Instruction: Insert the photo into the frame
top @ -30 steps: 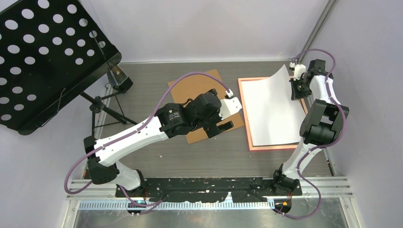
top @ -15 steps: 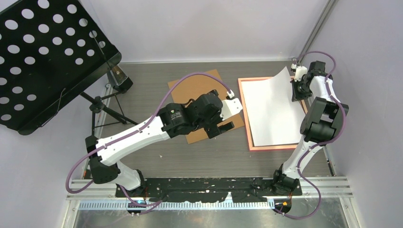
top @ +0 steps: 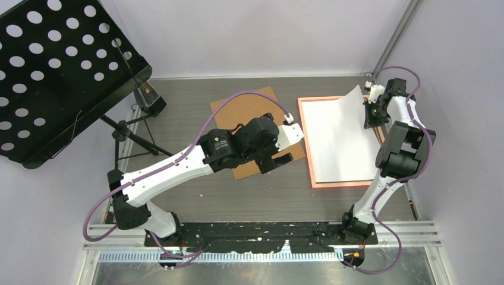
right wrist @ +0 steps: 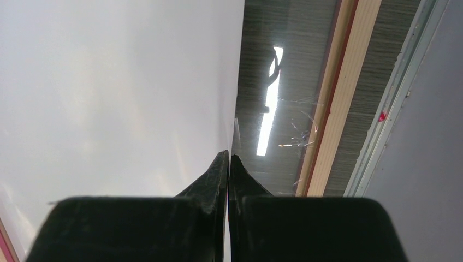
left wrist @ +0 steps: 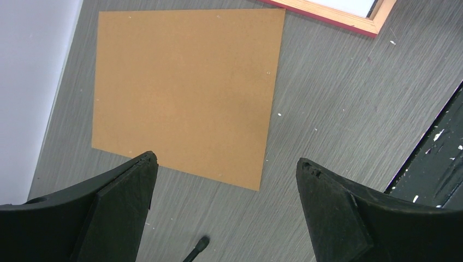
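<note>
The right tool (right wrist: 228,157) was clamped on the photo (top: 339,139), white back up, at its right edge. That edge stood lifted, while the rest of the sheet lay below and to the tool's left, over the frame (top: 342,184). The left tool (left wrist: 226,164) gaped wide and empty, with the board (left wrist: 185,87) on the tabletop (left wrist: 327,109) beneath it. To seat the print well, the right tool would likely need to lower the pinched edge slowly. It should hold it square with the rim just to its right and release only once the sheet lay flat inside.
</note>
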Robot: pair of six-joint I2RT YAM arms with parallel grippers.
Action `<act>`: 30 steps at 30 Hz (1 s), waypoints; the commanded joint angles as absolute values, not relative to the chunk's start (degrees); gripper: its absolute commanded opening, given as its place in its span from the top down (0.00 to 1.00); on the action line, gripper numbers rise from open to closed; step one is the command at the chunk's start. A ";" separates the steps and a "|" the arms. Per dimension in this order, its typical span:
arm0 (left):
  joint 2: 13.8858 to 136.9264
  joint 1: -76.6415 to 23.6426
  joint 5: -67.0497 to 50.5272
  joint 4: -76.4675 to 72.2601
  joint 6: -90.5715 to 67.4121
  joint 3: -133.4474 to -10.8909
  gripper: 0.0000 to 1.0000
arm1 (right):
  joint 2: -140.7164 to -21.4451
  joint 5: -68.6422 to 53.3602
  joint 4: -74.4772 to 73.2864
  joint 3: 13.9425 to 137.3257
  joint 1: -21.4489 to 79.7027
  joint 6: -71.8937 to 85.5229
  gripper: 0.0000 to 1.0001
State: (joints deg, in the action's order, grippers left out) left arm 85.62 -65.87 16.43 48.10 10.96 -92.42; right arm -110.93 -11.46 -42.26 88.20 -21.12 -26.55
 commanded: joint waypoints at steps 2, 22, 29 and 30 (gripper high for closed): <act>85.09 -65.57 15.56 48.08 10.99 -93.69 0.02 | -110.45 -11.43 -40.35 88.73 -21.57 -25.48 0.94; 84.73 -65.58 15.55 48.26 11.12 -93.61 0.02 | -110.76 -4.42 -35.24 83.70 -21.80 -25.56 0.37; 84.20 -65.58 15.71 47.95 11.29 -92.92 0.02 | -109.64 -4.02 -34.96 84.48 -21.80 -25.08 0.19; 84.14 -65.59 15.73 47.87 11.33 -92.86 0.02 | -109.49 -4.03 -35.13 84.65 -21.80 -25.02 0.18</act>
State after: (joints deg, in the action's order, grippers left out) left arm 85.62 -65.87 16.36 48.31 10.98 -92.42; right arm -111.39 -4.86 -36.67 83.61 -21.61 -25.47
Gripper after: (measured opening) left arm 0.980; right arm 0.794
